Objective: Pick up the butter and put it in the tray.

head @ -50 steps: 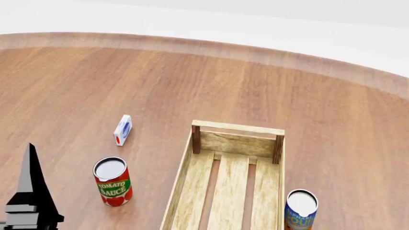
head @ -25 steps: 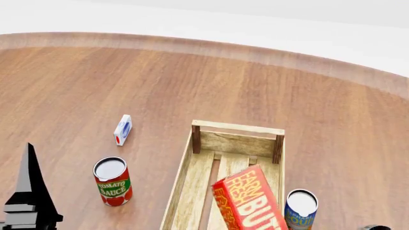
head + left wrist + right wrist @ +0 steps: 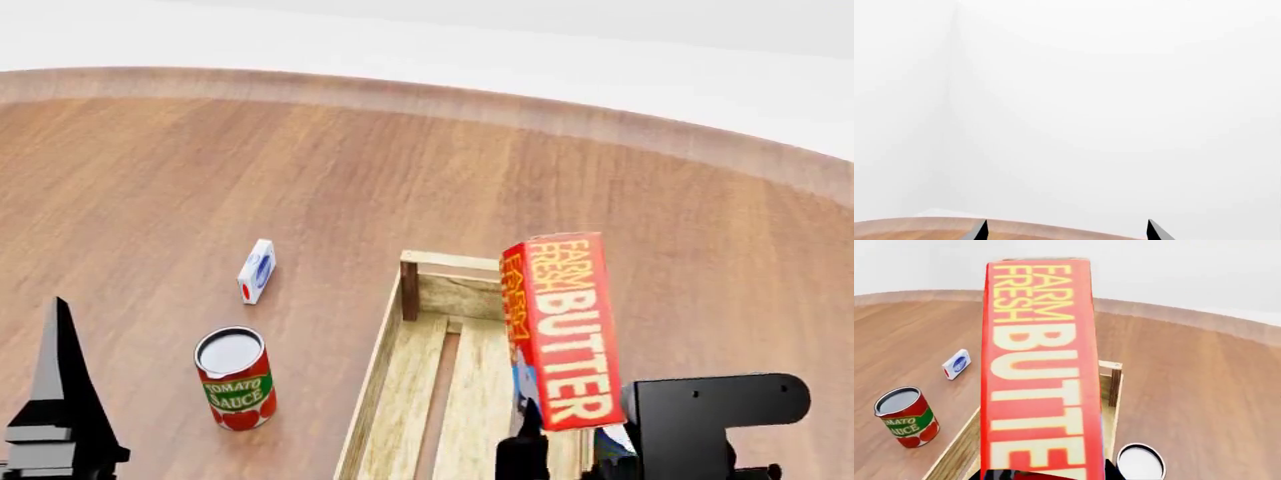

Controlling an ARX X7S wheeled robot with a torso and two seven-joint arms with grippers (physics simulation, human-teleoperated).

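Note:
The butter (image 3: 561, 330), a red-and-orange "FARM FRESH BUTTER" carton, stands on end in the air over the right side of the tray (image 3: 396, 368), a light-wood slatted crate. My right gripper (image 3: 567, 455) is shut on the carton's lower end at the bottom of the head view. In the right wrist view the butter (image 3: 1037, 370) fills the middle, with the gripper (image 3: 1044, 476) at its base and the tray's far corner (image 3: 1111, 385) behind it. My left gripper (image 3: 60, 400) is at the bottom left, away from everything. In the left wrist view it (image 3: 1066, 232) is open and empty.
A tomato sauce can (image 3: 235, 378) stands left of the tray, also in the right wrist view (image 3: 906, 416). A small white-and-blue carton (image 3: 256, 270) lies beyond it. A second can (image 3: 1139, 462) stands by the tray's right side. The round wooden table's far edge (image 3: 601, 120) curves behind.
The butter was low over the tray one second ago. It has come up from the bottom in my right gripper and now stands higher and more upright over the tray. The left arm has barely moved.

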